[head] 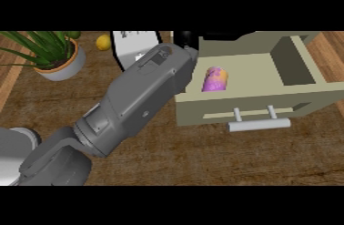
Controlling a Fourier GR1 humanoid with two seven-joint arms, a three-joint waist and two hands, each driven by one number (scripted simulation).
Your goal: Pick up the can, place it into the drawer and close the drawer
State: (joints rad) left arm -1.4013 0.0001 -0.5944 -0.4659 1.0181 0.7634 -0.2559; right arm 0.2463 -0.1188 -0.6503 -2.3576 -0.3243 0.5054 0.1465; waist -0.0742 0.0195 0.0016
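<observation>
Drawer (252,111) open; 1 purple can (215,79) lying inside. Left hand (185,38) beyond forearm: finger state cannot be told.

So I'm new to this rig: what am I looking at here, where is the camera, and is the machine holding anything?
This single picture comes from the robot's own head, looking steeply down at a wooden kitchen counter. The big grey shape crossing the left half is one of its forearms, reaching up from the lower edge toward the back. Its hand is mostly cut off at the top edge, so I cannot say whether the fingers hold anything, and the other arm does not show at all.

On the right stands a beige drawer, pulled open, with a pale bar handle on its front. Inside it lies a purple and orange can, on its side, with nothing gripping it. So the can is in the drawer, but the drawer is not yet closed.

At the back left are a potted plant and a yellow lemon.
</observation>
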